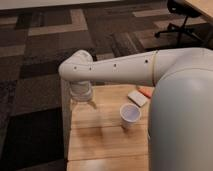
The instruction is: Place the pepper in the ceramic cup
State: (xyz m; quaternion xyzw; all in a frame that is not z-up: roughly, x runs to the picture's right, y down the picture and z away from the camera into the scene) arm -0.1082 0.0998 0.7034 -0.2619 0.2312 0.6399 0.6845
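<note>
The ceramic cup (pixel 130 114), small and white with a pale bluish inside, stands upright in the middle of the wooden table (pixel 102 142). Only the orange-red end of the pepper (pixel 145 91) shows, lying at the table's far side beside my arm's big white body. My gripper (pixel 83 105) hangs from the wrist over the table's far left corner, well left of the cup and the pepper. Its fingers point down and stand open, with nothing between them.
A flat white block (pixel 137 97) lies just left of the pepper, behind the cup. My white arm (pixel 130 70) stretches across the far edge of the table. Dark patterned carpet surrounds it, and an office chair base (pixel 181 27) stands at the top right.
</note>
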